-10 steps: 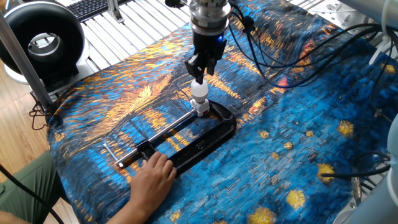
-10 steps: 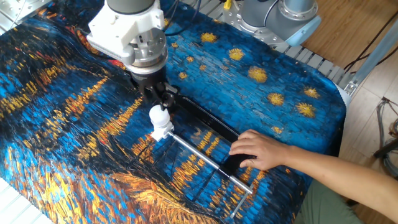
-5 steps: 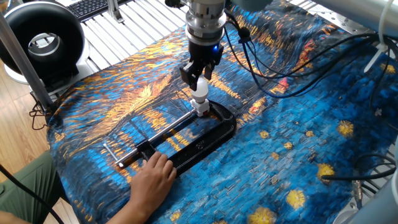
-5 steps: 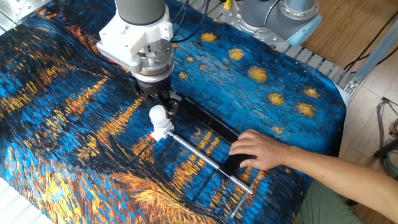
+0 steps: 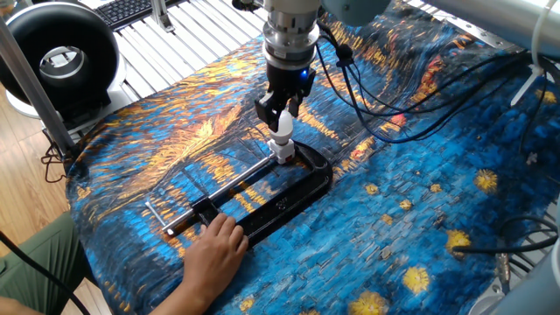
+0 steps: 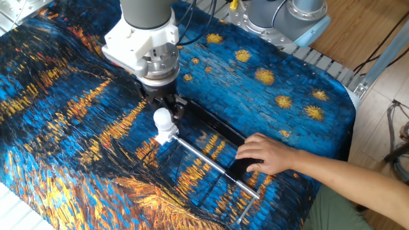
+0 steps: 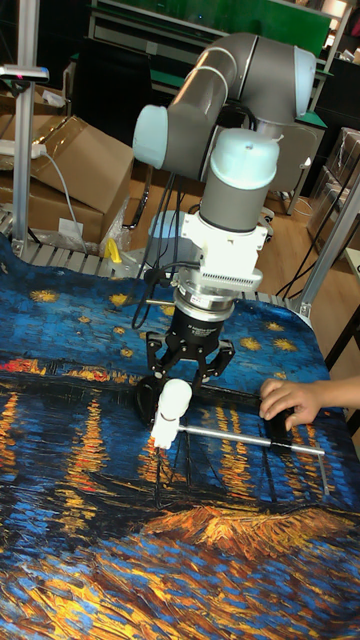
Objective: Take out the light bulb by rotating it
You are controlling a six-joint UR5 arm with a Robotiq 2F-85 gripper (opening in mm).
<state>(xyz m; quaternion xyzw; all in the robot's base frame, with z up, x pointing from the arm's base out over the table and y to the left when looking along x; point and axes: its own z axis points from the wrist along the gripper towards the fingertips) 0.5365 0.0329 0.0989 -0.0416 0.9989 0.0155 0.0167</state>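
**Bulb sits in its socket, gripper right over it**

The light bulb (image 5: 281,128) stands upright in a white socket (image 5: 284,152) held at the end of a black clamp (image 5: 278,198), a bit above center in the frame. The gripper (image 5: 278,112) hangs straight above, its fingers (image 6: 176,108) spread on either side of the globe. Whether they actually touch the glass, I can't tell. A person's hand (image 6: 267,153) presses the clamp down on the starry blue cloth (image 6: 281,83), lower left.

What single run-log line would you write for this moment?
phase: grasping | gripper: around light bulb, closure unclear | bulb: upright in socket | clamp: steadied by person's hand
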